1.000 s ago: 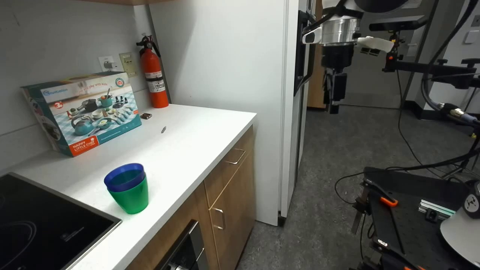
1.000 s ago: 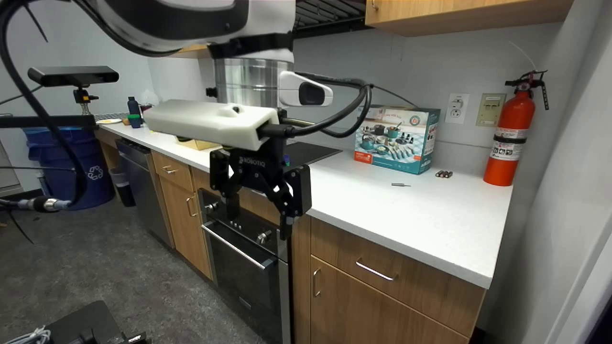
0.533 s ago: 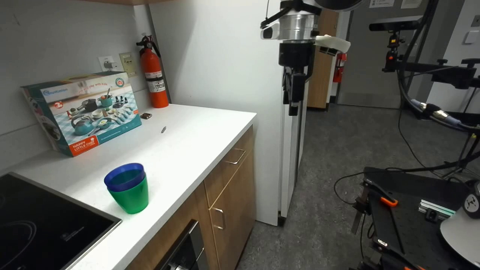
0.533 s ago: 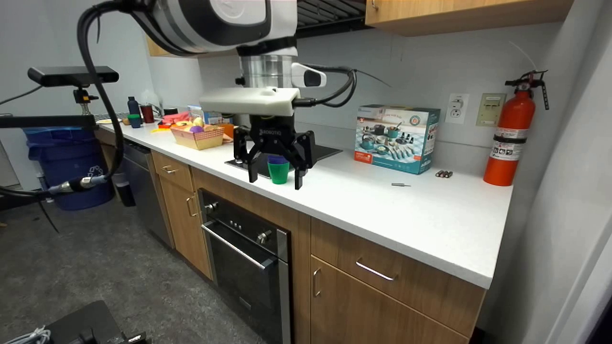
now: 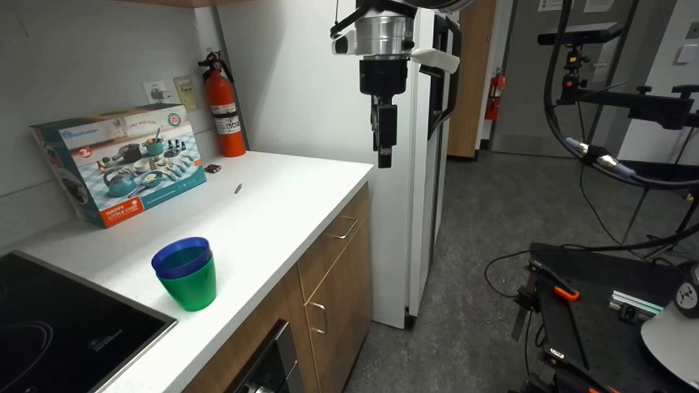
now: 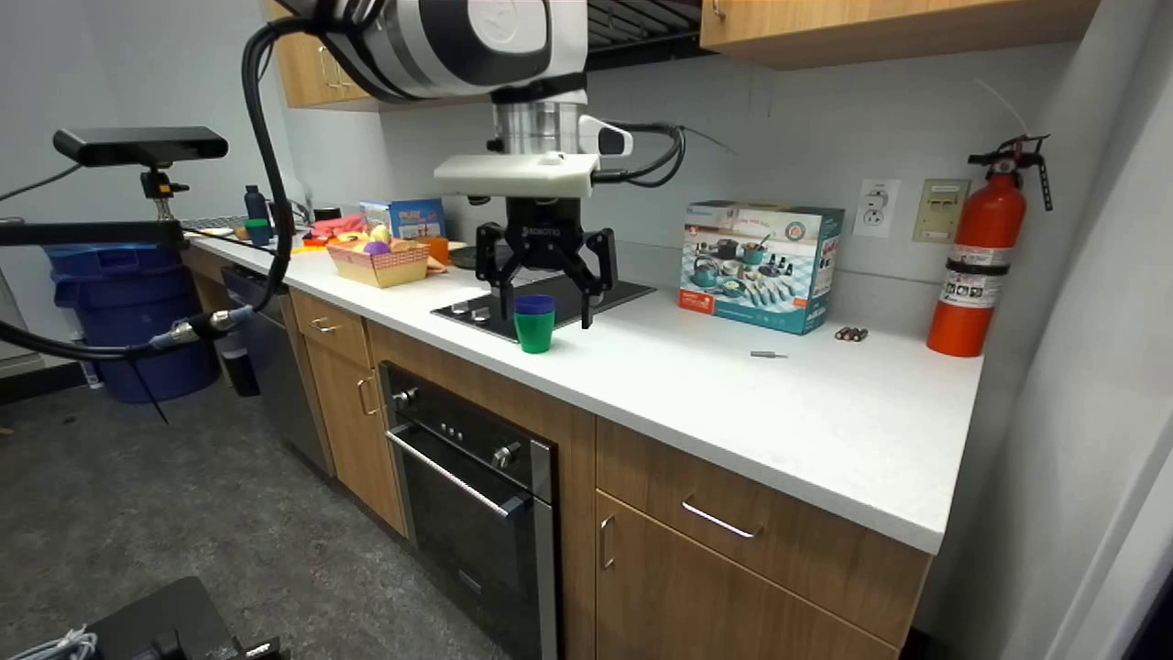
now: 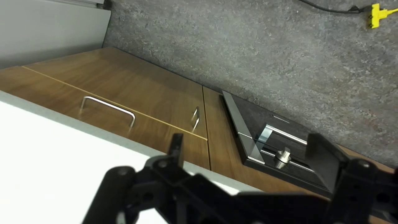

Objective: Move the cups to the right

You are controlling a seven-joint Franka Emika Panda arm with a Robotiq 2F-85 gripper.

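Note:
The cups are a small nested stack with a blue rim over a green lower cup. They stand upright on the white counter near its front edge, beside the cooktop corner. The green cup also shows in an exterior view, where the gripper overlaps it in the picture. In an exterior view the gripper hangs pointing down, higher than the counter and well apart from the cups. In the wrist view the gripper is open, its fingers wide apart with nothing between them. The cups are out of the wrist view.
A black cooktop lies beside the cups. A toy box, a fire extinguisher, batteries and a small tool are on the counter. A basket stands farther along. A tall white panel bounds the counter's end.
The arm has swung toward the counter, leftward in an exterior view, and appears smaller and higher where it faces the counter. The gripper stays open. The cups have not moved.

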